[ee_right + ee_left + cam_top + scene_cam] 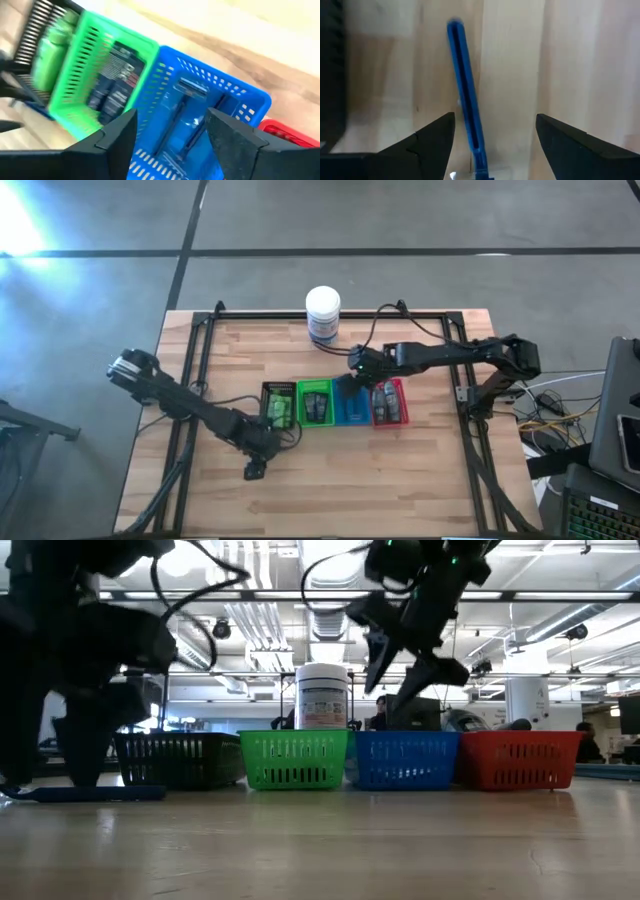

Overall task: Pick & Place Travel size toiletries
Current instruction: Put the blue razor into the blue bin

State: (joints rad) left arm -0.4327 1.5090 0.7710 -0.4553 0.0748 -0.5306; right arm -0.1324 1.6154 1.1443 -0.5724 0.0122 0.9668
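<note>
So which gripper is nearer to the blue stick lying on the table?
Left. The left gripper hovers right over the blue stick, open fingers either side. The right gripper is far off, above the blue basket.

We count four rectangular plastic baskets in a row across the middle of the frame: one black (277, 406), one green (316, 403), one blue (349, 408) and one red (391, 404). One white round jar with a blue label (323, 314) stands above them. One thin blue stick (466, 103) lies on the single wooden table (420, 470). Two dark robot arms reach in.
</note>
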